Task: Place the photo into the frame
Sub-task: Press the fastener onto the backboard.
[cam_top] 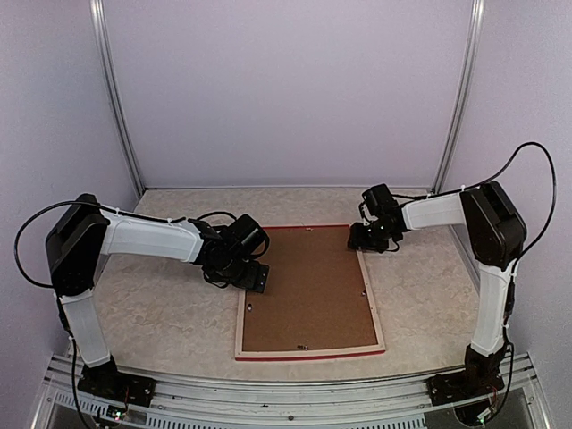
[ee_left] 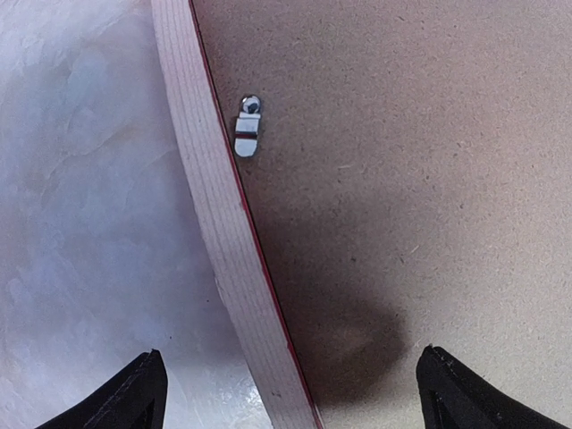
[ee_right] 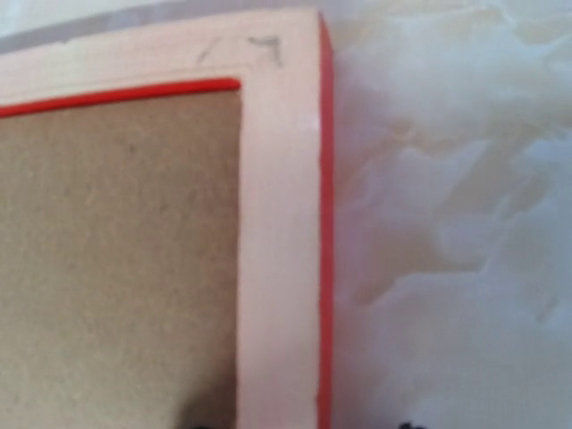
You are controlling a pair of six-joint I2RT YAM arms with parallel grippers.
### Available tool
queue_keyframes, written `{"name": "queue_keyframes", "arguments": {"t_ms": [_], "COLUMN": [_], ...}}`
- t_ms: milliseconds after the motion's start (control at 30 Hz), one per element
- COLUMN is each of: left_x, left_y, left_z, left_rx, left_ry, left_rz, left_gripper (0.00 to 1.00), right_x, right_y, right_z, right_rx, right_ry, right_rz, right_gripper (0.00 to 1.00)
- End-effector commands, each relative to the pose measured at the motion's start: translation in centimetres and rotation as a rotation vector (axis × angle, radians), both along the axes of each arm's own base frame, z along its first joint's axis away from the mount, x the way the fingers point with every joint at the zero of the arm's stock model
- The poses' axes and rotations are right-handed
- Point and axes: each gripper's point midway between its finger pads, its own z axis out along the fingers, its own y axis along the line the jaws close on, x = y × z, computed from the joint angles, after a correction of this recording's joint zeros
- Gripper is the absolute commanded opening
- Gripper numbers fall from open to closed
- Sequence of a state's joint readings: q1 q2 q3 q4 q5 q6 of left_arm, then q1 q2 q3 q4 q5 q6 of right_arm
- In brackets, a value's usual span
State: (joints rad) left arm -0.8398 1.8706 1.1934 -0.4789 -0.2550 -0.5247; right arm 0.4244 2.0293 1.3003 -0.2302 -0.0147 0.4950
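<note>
The frame (cam_top: 374, 308) lies face down on the table, pale wood back up, with a red outer edge. A plain brown backing board (cam_top: 308, 295) fills it. The photo is not in view. My left gripper (cam_top: 253, 279) is open above the frame's left rail (ee_left: 223, 223), one fingertip (ee_left: 134, 398) over the table, the other over the board (ee_left: 402, 179). My right gripper (cam_top: 362, 237) is half open at the frame's far right corner, straddling the right rail (ee_right: 277, 223); only its tips show at the bottom edge of the right wrist view.
Small metal turn clips sit on the board's edges (cam_top: 249, 307), one close in the left wrist view (ee_left: 248, 130). The table (cam_top: 161, 313) is pale marbled stone. White walls with metal posts (cam_top: 121, 107) close the back and sides.
</note>
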Motion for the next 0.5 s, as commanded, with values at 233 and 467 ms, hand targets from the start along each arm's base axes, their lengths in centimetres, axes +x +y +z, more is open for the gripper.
{"name": "queue_keyframes", "arguments": {"t_ms": [233,467], "left_x": [0.03,-0.12], "left_y": [0.28,0.46], "left_z": [0.08,-0.09], "left_rx": [0.000,0.001], "left_ry": [-0.005,-0.003], "left_rz": [-0.005,-0.002], "left_gripper": [0.96,0.96], "right_x": [0.61,0.23], "right_y": [-1.38,-1.45], "right_z": [-2.22,-2.90], "right_rx": [0.019,0.050], "right_ry": [0.031,0.061], "right_rz": [-0.097,-0.105], "right_gripper": [0.46,0.34]}}
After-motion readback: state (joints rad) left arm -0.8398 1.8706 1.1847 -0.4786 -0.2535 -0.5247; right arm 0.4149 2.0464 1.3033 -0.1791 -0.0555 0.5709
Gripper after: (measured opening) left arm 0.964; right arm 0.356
